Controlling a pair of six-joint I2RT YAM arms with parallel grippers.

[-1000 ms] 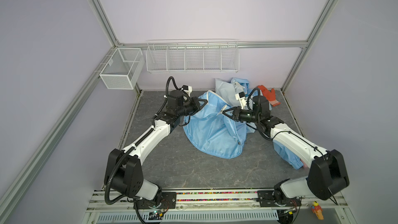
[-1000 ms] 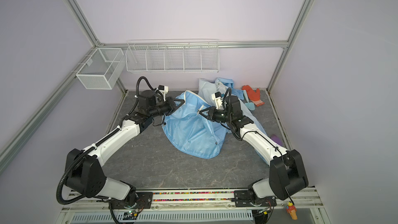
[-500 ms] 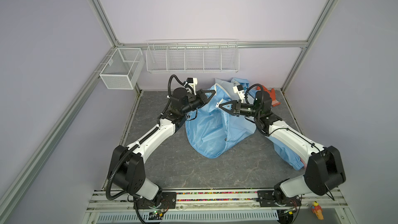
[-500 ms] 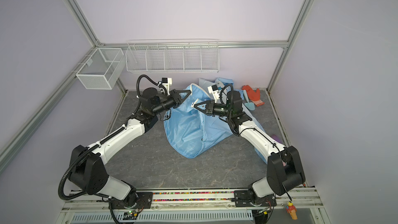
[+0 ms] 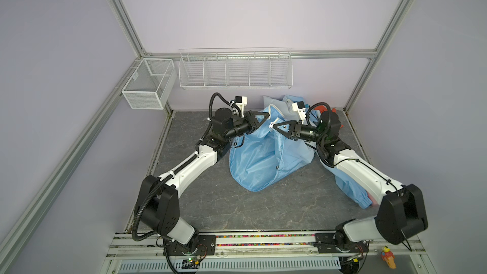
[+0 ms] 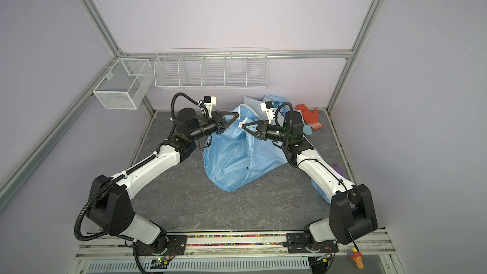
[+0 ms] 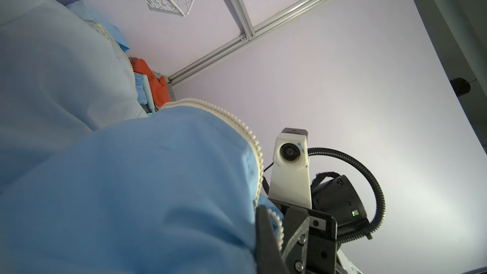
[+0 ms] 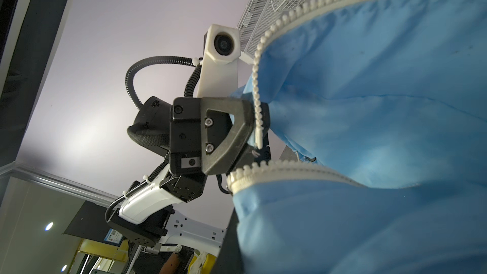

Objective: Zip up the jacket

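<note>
Jacket [image 5: 263, 159] of thin, crinkly light-blue cloth hangs like a slack tent over the middle and rear of the grey marbled mat [image 5: 237, 206]. Its top edge is held up by both arms and its lower folds are pooled on the mat. A sleeve [image 5: 354, 197] with a gathered cuff trails under the right arm toward the mat's right edge. Its zipper [image 8: 257, 106] has chunky white plastic teeth on cream tape, and the two halves are apart. The left gripper [image 5: 266, 115] has its black triangular jaws pinched together on one zipper edge; the right wrist view shows the tape squeezed between them. The right gripper [image 5: 275, 127] is clamped the same way on the facing edge, its tips close to the left's with a short run of zipper between. An orange glove [image 6: 309, 117] lies in the rear right corner, just behind the cloth. A white wire rack [image 5: 234, 68] and a mesh basket [image 5: 147, 86] hang on the walls above the mat's rear edge. Bare mat shows in front of the folds and to their left.
</note>
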